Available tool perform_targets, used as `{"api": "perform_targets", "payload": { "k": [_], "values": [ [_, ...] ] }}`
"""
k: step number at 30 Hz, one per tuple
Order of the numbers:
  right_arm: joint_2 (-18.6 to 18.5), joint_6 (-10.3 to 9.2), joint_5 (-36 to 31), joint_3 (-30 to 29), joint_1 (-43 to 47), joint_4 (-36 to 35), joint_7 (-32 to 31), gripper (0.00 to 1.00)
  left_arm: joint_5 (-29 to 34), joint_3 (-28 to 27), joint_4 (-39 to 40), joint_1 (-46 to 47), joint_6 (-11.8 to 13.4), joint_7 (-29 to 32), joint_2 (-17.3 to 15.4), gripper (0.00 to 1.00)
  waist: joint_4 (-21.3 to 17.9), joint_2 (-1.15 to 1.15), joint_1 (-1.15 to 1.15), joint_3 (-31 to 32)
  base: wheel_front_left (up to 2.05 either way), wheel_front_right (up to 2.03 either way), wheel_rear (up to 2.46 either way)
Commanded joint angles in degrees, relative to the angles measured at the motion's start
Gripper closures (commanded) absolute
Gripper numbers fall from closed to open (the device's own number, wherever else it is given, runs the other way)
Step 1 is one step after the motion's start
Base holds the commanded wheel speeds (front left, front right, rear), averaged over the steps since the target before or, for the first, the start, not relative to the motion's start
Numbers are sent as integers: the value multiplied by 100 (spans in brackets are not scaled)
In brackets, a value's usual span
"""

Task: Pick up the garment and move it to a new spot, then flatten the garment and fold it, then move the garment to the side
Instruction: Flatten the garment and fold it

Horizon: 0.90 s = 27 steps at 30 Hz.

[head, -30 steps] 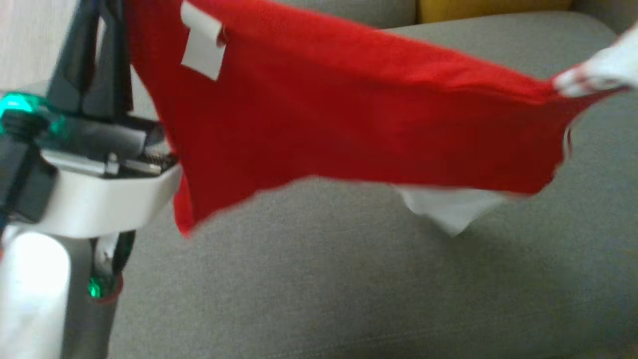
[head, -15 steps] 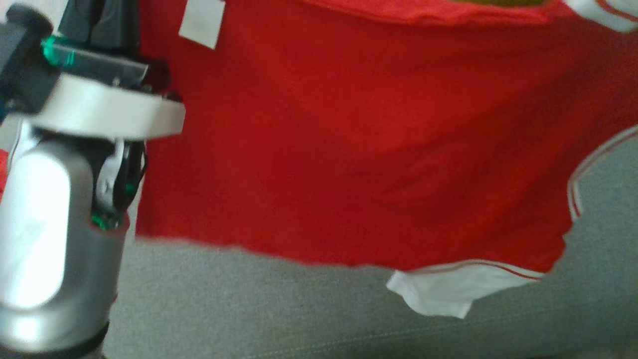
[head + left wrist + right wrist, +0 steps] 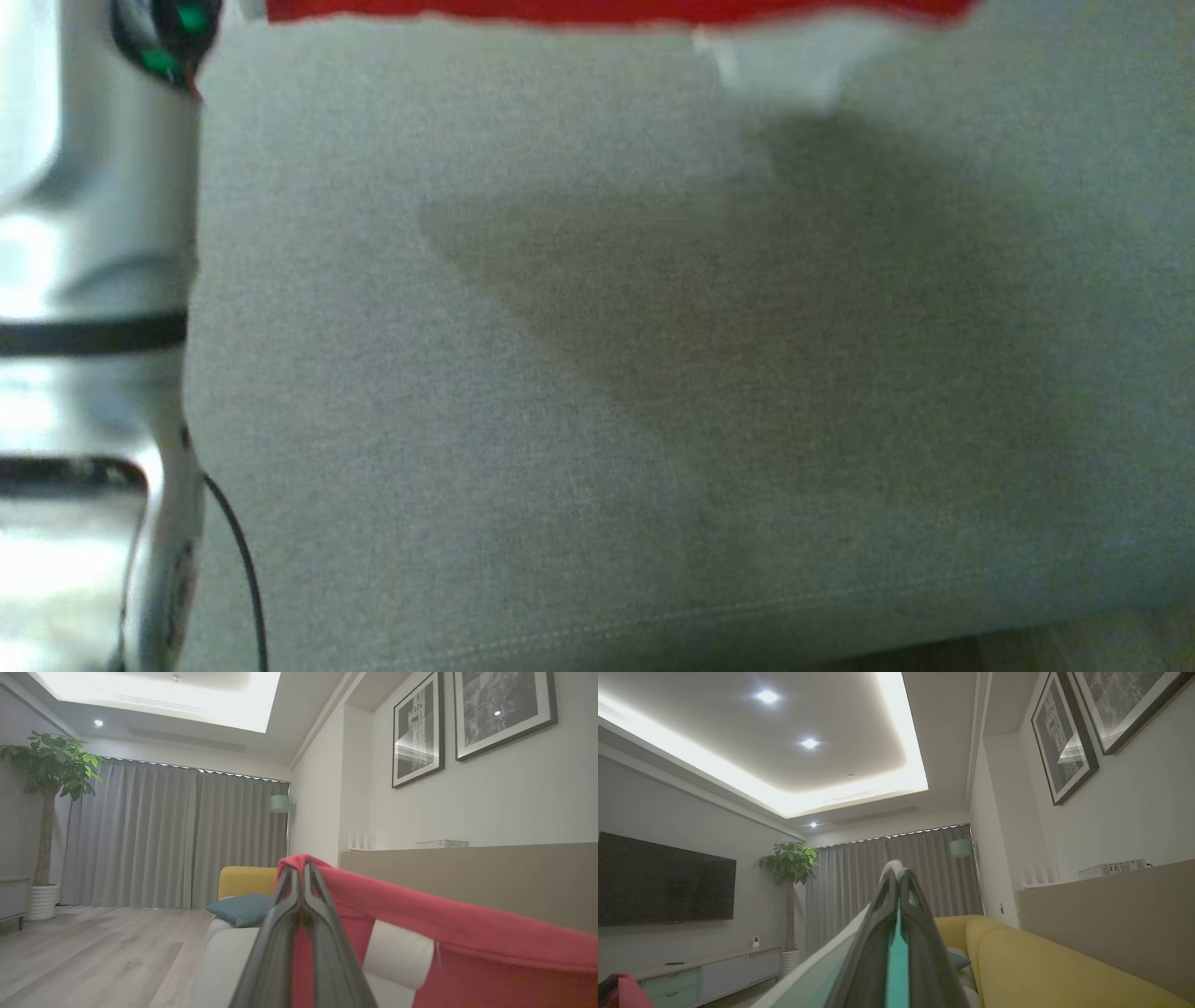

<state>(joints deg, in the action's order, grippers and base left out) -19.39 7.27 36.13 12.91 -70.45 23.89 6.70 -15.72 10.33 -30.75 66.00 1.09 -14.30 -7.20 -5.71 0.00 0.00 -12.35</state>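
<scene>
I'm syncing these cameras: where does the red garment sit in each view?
Head: garment, red strip along top edge.
Left wrist: draped from the jaws' tips to lower right.
Right wrist: red patch, bottom-left corner.
Shared landmark: potted plant by the curtains, both wrist views.

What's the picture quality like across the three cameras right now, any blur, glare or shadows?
Head view: soft and smeared throughout, the garment a fuzzy red strip at the top over a broad shadow on the grey sofa cushion, glare on the silver forearm. Left wrist view: room sharp, close fingers blurred, ceiling panel blown out. Right wrist view: fingers out of focus, cove lighting glaring.
</scene>
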Motion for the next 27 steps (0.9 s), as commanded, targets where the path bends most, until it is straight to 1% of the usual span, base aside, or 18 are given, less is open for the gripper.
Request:
{"api": "perform_targets", "payload": {
  "k": [1,4,7,11,14,17,20,24,27],
  "values": [
    [126,22,94,78,-160,8,74,100,13,-153,20,256,-12,-31,-181,100,-31,0,0,-165,0,0,0],
    [284,22,299,520,-552,851,263,100,-17,-242,-751,544,-13,-62,-81,100,-51,0,0,-443,0,0,0],
    [481,22,538,921,-660,1606,366,100,-42,-289,-1481,603,-31,-67,23,100,-49,0,0,-697,0,0,0],
    [735,22,921,1320,-538,2384,479,100,-161,-375,-2309,471,-48,-68,196,100,-27,0,0,-1004,0,0,0],
    [858,22,1190,1563,-365,2764,556,100,-259,-443,-2730,296,-84,-69,290,100,-15,0,0,-1174,0,0,0],
    [886,22,1429,1801,-177,2952,630,100,-323,-510,-2947,139,-138,-69,341,100,-13,0,0,-1290,0,0,0],
    [853,22,1692,1965,55,2924,729,100,-304,-565,-2975,-32,-135,-69,362,100,-21,0,0,-1343,0,0,0],
    [679,22,1994,2197,689,2545,813,100,-209,-651,-2772,-464,-143,-69,371,100,-16,0,0,-1263,0,0,0],
    [448,22,2187,2100,1333,2066,826,100,-93,-671,-2577,-980,-161,-69,380,100,-15,0,0,-1133,0,0,0]
  ]
}}
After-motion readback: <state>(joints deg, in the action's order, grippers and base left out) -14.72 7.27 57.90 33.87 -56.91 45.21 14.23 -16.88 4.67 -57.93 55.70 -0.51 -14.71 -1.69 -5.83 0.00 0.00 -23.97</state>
